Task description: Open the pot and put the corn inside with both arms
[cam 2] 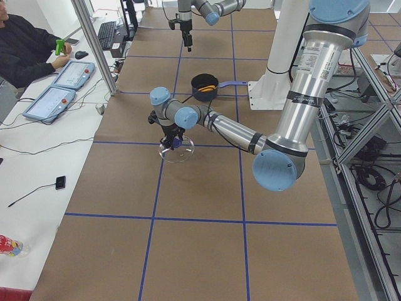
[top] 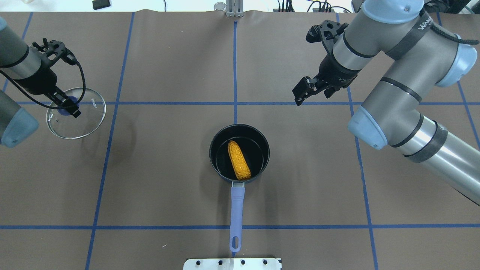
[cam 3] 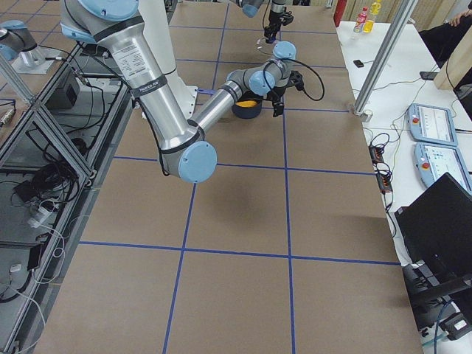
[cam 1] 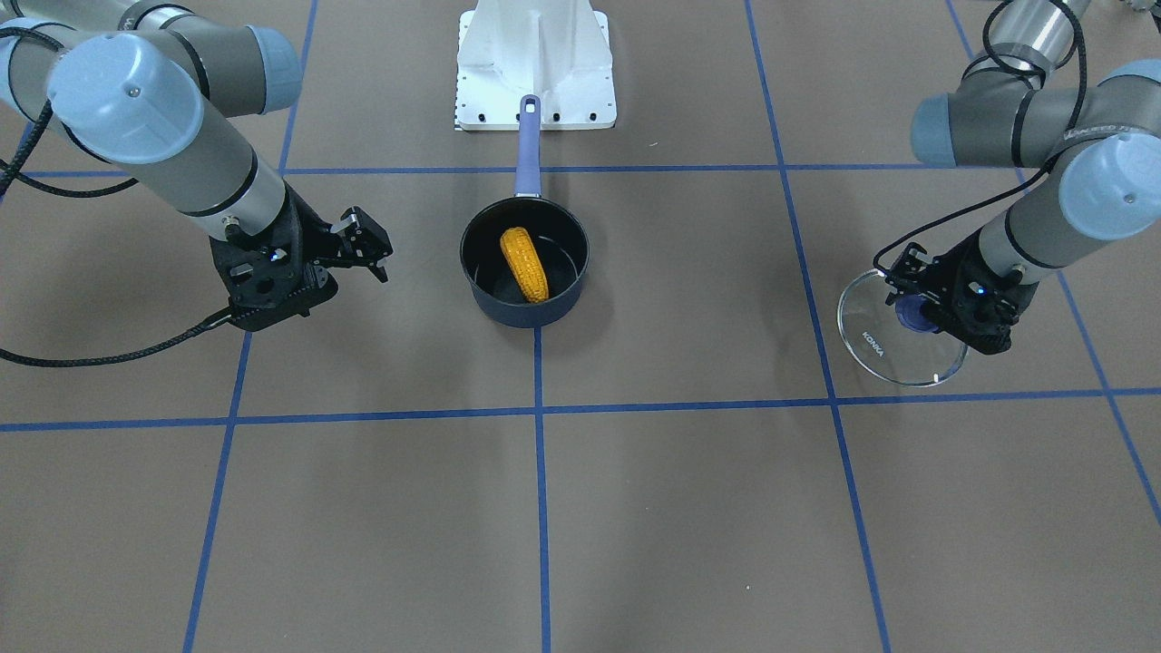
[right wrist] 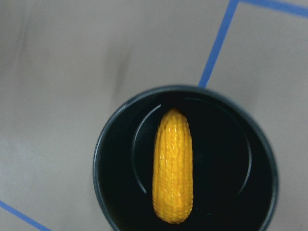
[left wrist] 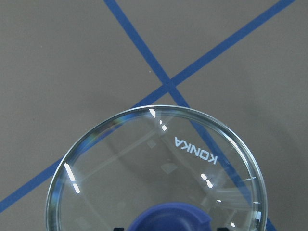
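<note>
Right gripper (cam 1: 385, 258), in the front-facing view, hangs with fingers apart, empty. The small dark navy saucepan (cam 1: 526, 316) stands well apart from it, the yellow-orange corn cob (cam 1: 524, 264) lying inside. Left gripper (cam 1: 912, 307) straddles the blue knob (cam 1: 903, 317) of the round glass lid (cam 1: 869, 352) (squeezing it, holding the lid up). Overhead, both grippers hang beyond the saucepan, one to each side.
</note>
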Robot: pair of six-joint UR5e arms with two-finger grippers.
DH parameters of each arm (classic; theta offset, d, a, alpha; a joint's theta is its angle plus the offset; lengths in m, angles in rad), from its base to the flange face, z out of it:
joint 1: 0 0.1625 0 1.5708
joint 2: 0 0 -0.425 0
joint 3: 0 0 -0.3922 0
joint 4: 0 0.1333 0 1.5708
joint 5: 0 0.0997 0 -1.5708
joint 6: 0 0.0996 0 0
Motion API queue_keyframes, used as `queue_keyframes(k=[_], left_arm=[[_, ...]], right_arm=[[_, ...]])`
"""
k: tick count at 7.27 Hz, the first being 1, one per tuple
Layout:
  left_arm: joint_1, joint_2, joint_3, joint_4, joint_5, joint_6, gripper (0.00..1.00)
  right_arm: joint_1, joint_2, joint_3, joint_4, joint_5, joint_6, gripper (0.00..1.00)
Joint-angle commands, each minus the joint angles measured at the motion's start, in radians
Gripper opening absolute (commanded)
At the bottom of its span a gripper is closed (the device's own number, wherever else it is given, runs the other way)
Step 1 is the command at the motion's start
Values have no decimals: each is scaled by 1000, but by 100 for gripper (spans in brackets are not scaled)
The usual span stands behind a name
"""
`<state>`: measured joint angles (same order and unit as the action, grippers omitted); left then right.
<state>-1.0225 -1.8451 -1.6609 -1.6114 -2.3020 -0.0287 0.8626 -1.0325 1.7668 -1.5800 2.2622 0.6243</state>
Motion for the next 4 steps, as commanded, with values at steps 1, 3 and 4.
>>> queue_keyframes(k=[1,3,4], left_arm=[[7,-11,38,-1,1,4,63],[9,-29,81,1,-1,4,64],[9,-51,114,1,-1,4,64]], right_arm=[[1,-4,-1,0,-1,-3,100],[1,-8,-3,0,-4,-3,100],[1,-8,-3,0,-4,-3,100]])
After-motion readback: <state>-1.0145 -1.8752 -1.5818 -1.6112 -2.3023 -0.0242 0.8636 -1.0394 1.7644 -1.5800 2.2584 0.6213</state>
